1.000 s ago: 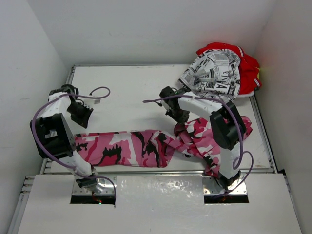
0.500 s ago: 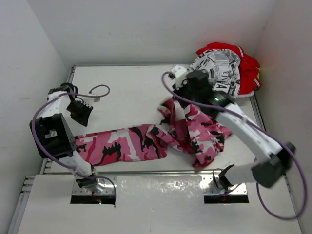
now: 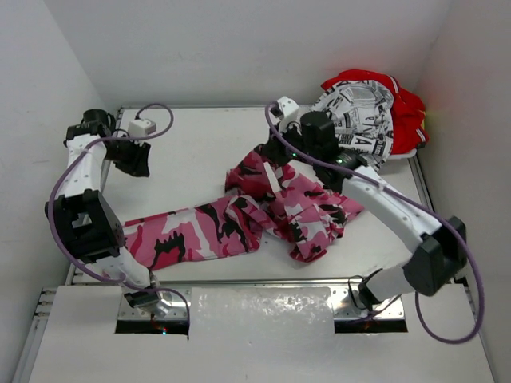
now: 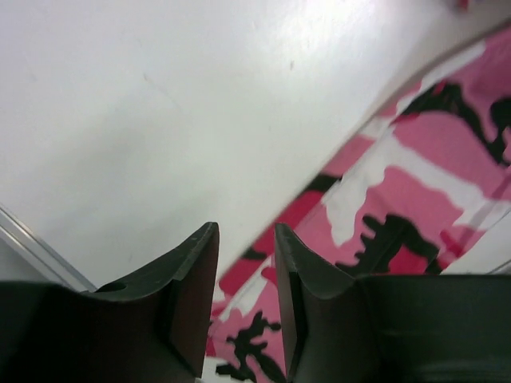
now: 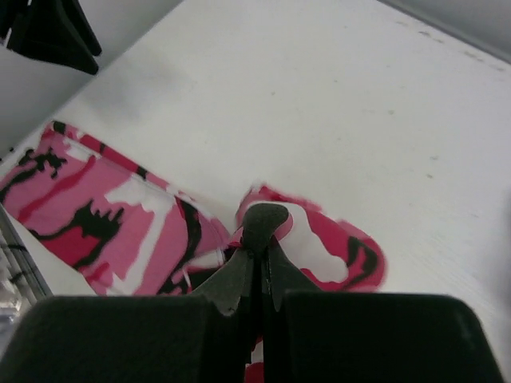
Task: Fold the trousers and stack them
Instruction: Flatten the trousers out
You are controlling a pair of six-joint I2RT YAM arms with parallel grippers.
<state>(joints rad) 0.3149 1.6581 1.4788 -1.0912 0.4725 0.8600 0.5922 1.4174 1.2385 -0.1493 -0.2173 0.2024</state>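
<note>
right fingers pinch the camouflage pair, left hangs clear

the right gripper (image 3: pixel 270 153) is out over the middle of the white worktop (image 3: pixel 200 136), and its black fingers (image 5: pixel 239 275) are pressed tight together, pinching a fold of the soft pink, white, black and crimson camouflage trousers (image 3: pixel 200 231). the cloth is drawn up in a bunch right at that grip, heaped mid-worktop towards the right. one long leg trails flat from the heap towards the near left edge.

over on the far left, the left gripper (image 3: pixel 134 158) hangs above bare worktop, well apart from that leg. its fingers (image 4: pixel 192 279) stand a little spread with nothing between them, and the wrist view shows the camouflage leg beyond, untouched.

in the far right corner, the white cloth trousers with black newsprint pattern (image 3: pixel 359 116) lie crumpled on top of the plain red cloth trousers (image 3: pixel 409 112), whose red shows around the right and far edges.
</note>
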